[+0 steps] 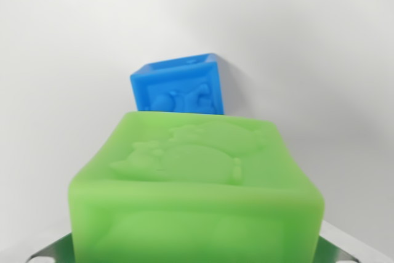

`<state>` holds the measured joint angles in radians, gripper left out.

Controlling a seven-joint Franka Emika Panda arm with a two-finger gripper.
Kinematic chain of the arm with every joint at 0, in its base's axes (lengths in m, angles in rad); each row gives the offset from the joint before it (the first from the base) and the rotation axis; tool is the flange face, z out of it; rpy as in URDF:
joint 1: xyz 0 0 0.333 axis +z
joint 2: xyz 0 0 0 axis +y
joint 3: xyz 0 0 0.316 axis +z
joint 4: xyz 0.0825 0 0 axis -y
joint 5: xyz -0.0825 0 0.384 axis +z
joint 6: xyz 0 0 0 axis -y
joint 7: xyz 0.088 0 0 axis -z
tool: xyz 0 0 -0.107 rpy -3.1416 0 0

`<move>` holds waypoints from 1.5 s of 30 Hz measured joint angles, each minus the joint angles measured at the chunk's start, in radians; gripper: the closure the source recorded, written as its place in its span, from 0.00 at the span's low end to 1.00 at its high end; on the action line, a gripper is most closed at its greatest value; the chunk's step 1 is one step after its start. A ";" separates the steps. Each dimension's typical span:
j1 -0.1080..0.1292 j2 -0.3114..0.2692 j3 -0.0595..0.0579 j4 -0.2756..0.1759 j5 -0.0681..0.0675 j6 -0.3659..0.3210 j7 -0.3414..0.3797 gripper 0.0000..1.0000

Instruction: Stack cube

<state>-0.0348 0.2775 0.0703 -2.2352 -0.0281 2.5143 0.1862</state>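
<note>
While fingers (pixel 354 252) grip the green cube (pixel 197 195) (embossed top), blue cube (pixel 178 87) sits behind, white surface (pixel 61 60).

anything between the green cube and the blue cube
Nothing shows between them in the wrist view: the green cube fills the foreground and overlaps the blue cube behind it.

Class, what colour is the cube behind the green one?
Blue, seen best in the wrist view.

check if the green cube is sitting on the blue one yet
Not yet. The green cube fills the foreground; the blue cube sits apart behind it on the white surface.
</note>
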 joint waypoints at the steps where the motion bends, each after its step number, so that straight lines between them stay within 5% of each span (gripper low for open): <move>1: 0.002 0.002 0.002 0.002 -0.001 -0.001 -0.005 1.00; 12: 0.017 0.032 0.011 0.018 -0.007 0.010 -0.040 1.00; 27: 0.021 0.129 0.003 0.022 -0.020 0.098 -0.037 1.00; 45: 0.031 0.182 -0.008 0.031 -0.022 0.142 -0.036 1.00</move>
<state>-0.0037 0.4593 0.0625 -2.2042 -0.0504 2.6567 0.1502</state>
